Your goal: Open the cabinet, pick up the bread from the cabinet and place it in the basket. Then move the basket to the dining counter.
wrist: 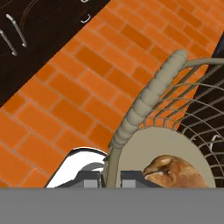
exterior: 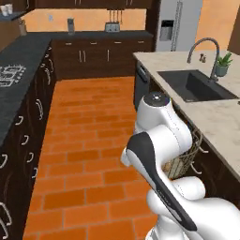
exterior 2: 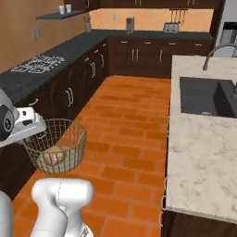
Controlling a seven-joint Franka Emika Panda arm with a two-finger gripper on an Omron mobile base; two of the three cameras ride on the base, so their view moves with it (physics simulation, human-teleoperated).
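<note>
The dining table, a broad beige marbled top over dark wood, lay off to the side of the hand, well apart from it in the right base view, with a dark sink sunk into it. The brick floor spread beneath the hand, and the black marbled table with its dark drawers ran along the far side.

The basket, round tan wire mesh with a pale flat base, hung off the floor right at the hand, clear of both tables. In the left base view the basket showed past the arm, close beside the dining table's dark base.

The hand was closed on the basket's rim: in the hand view the thick rim ran down between the two fingertips, one on each side of it, with hardly any gap.

The bread, a small golden-brown roll, lay on the basket's base just beside the hand; in the right base view the bread sat low inside the mesh.
</note>
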